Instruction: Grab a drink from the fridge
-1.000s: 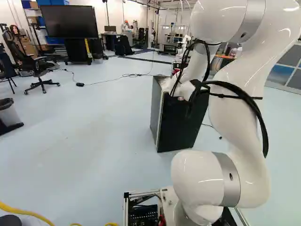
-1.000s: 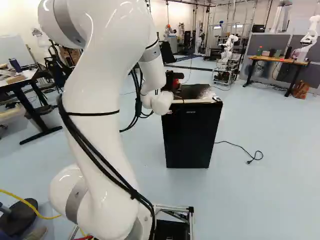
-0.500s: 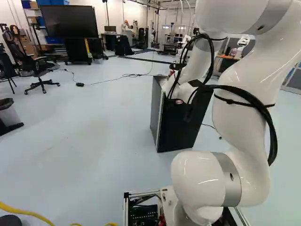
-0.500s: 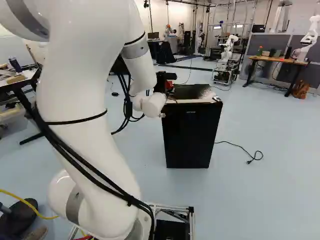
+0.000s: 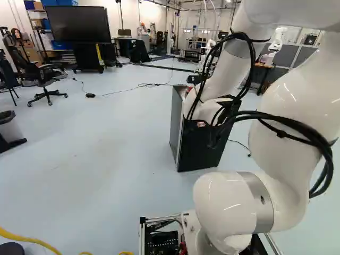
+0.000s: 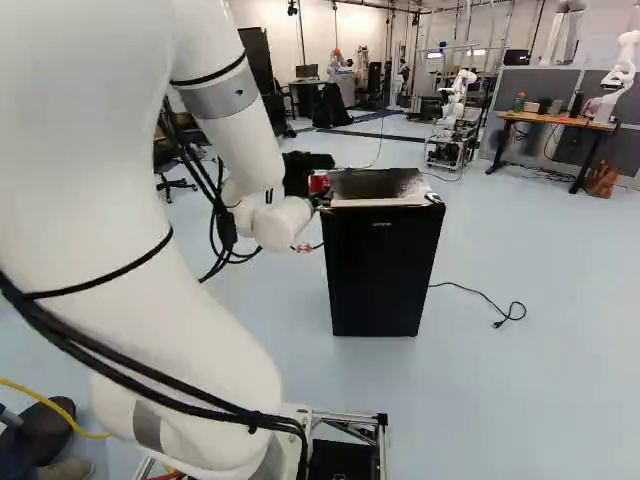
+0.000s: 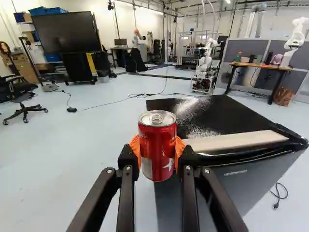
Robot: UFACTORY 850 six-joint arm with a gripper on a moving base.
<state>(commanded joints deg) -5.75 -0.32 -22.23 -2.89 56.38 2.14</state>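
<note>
Red metal cylinder of a can (image 7: 157,150), clamped between orange pads (image 7: 179,148) of the black tool (image 6: 305,172).

- Robotics lab, open-plan, some office kit mixed in.
- Main giveaway: another robot (image 6: 460,97), white arm on a wheeled frame, well ahead in the right base view.
- Second white arm (image 6: 621,68) by the wood-topped bench (image 6: 560,122); bottles and small stuff on the bench.
- Grey partition panels (image 6: 520,88) behind that, overhead rails (image 6: 385,6) up top.
- Smooth pale floor (image 5: 95,143), cable (image 5: 130,91) run across it.
- Black fridge (image 6: 385,270) stands out on that floor, same room as the robots.
- Office side: big screen (image 5: 77,24) on a stand, swivel chair (image 5: 44,79), desk (image 7: 126,47) with monitor (image 7: 120,42).
- Blue bins (image 7: 48,11) on shelving.
</note>
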